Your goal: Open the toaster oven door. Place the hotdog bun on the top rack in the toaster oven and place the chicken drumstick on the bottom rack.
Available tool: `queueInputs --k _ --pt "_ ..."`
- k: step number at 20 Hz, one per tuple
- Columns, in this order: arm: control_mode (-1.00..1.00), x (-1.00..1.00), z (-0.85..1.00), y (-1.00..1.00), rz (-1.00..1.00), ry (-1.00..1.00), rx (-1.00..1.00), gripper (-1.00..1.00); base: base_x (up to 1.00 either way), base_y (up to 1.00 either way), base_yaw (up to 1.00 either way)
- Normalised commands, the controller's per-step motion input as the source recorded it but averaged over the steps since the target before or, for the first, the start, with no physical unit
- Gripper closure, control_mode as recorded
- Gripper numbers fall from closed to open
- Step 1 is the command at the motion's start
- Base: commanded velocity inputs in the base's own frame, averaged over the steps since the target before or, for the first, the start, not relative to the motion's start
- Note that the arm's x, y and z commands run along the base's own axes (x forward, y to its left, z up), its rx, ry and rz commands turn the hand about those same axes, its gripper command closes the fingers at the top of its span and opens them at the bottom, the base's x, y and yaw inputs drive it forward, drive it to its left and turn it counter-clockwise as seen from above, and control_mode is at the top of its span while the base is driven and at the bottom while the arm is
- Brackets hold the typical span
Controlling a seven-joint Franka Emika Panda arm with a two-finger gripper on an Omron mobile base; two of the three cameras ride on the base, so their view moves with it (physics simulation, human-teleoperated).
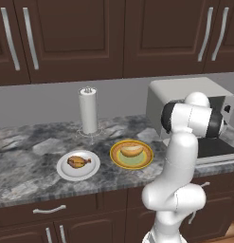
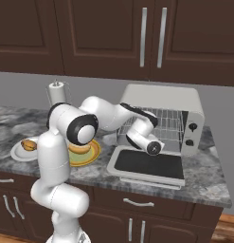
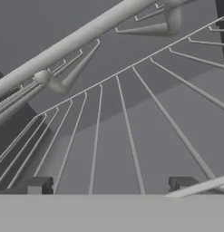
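The toaster oven [image 2: 161, 97] stands at the right of the counter with its door [image 2: 147, 164] folded down flat, dark glass up. Wire racks [image 2: 173, 124] show inside the cavity. My hand [image 2: 146, 137] hovers over the door at the oven mouth. In the hand view my gripper [image 3: 112, 186] is open with nothing between the tips, close above rack wires [image 3: 131, 136]; which rack I cannot tell. The hotdog bun [image 1: 131, 150] lies on a yellow-green plate [image 1: 118, 161]. The chicken drumstick [image 1: 78, 162] lies on a white plate [image 1: 64, 172] to its left.
A paper towel roll [image 1: 88, 110] stands upright at the back of the marble counter [image 1: 23, 171]. Dark wall cabinets [image 1: 71, 33] hang above. A thick grey bar [image 3: 77, 41] on two posts crosses the upper part of the hand view. My arm blocks much of the oven in the left base view.
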Motion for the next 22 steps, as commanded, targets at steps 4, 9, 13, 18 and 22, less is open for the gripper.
queueInputs --k 4,9,13,18,22 --pt "-1.0 0.6 0.0 0.29 0.0 -0.07 0.0 1.0 0.0 0.0 0.0" --pt "-1.0 0.62 0.06 0.23 0.0 0.06 0.04 1.0 0.0 0.0 0.0" --pt "-1.0 0.53 0.19 0.21 0.01 0.38 0.08 1.0 0.0 0.0 0.0" --pt "-1.0 0.3 0.04 0.26 0.06 0.29 0.01 1.0 0.0 0.0 0.0" --pt "-1.0 0.22 0.0 0.28 0.06 0.13 0.0 1.0 0.0 0.0 0.0"
